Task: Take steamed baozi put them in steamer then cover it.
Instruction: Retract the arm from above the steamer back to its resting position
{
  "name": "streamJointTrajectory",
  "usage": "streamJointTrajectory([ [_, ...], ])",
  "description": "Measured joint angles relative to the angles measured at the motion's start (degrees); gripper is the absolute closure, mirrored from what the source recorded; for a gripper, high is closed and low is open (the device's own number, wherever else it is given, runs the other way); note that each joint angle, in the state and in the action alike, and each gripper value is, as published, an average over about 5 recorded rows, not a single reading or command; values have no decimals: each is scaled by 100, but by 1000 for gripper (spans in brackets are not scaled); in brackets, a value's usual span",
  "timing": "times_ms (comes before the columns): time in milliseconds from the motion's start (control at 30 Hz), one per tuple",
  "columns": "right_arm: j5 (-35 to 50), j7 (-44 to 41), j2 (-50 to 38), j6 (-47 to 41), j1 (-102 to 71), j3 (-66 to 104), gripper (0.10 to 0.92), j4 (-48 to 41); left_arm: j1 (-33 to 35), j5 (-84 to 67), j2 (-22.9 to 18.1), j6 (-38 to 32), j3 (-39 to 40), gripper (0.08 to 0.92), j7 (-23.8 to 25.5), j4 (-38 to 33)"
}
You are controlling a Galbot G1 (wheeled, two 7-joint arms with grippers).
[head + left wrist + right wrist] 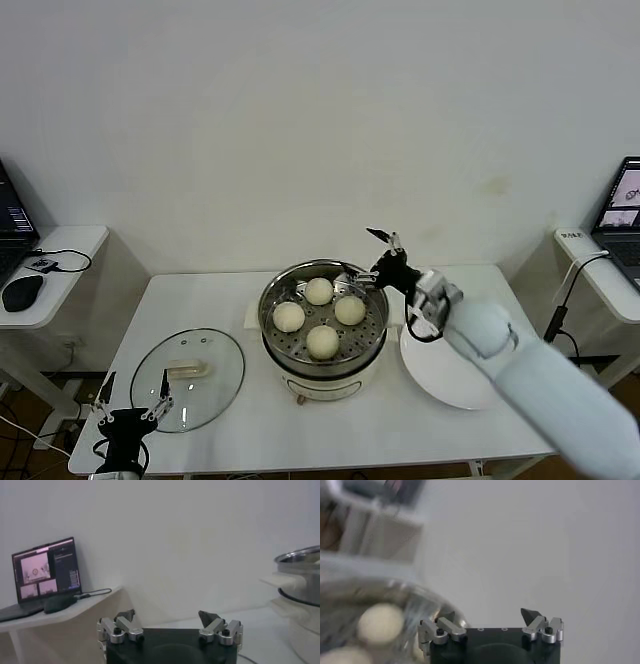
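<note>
Several cream-white baozi lie on the perforated tray inside the shiny steel steamer at the table's middle. My right gripper is open and empty, just above the steamer's far right rim. In the right wrist view that gripper shows spread fingers, with a baozi and the steamer rim beside it. The glass cover with its cream handle lies flat on the table's left. My left gripper is open and empty at the front left edge, next to the cover; it also shows in the left wrist view.
A flat white plate lies right of the steamer, partly under my right arm. Side tables hold a laptop and mouse on the left and a laptop on the right. The steamer's side shows in the left wrist view.
</note>
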Motion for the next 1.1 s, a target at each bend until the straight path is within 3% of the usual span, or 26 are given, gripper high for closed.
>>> streamJointTrajectory([
  [233, -326, -162, 1122, 556, -2270, 2342, 203, 270, -170, 1295, 82, -261, -134, 177, -82, 353],
  [467, -423, -252, 1956, 845, -3859, 3963, 203, 445, -286, 3280, 469, -341, -282, 177, -84, 919],
  [767, -481, -253, 2682, 1112, -4634, 5094, 203, 450, -546, 5419, 836, -246, -221, 177, 55, 1504],
  [1100, -602, -283, 3096, 1243, -4929, 5458, 203, 399, -1098, 6410, 969, -133, -49, 177, 308, 1926],
])
